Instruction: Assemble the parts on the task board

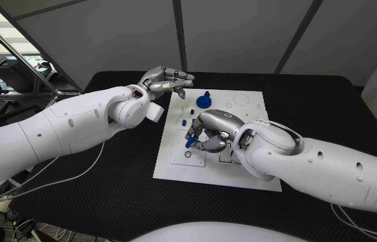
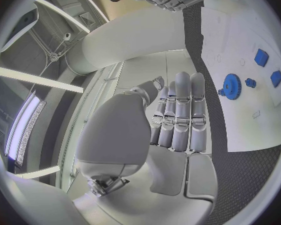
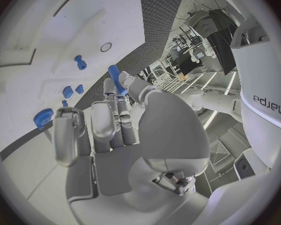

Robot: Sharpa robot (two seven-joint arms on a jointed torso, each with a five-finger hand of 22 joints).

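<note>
Over the middle of the white task board (image 1: pixel 211 172), right hand (image 1: pixel 211 133) pinching a small blue peg (image 1: pixel 190 141) between thumb and finger, well above the board. At the board's far left corner, left hand (image 1: pixel 166 80) empty, fingers loosely together. Near the far edge, blue gear (image 1: pixel 204 100) lying flat, smaller blue parts (image 1: pixel 191 111) beside it.

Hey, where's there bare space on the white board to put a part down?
Bare patches: the task board's near edge below the right hand, and its far right corner beyond the blue gear. Crowded: the middle left, where small blue parts lie beside that hand.
</note>
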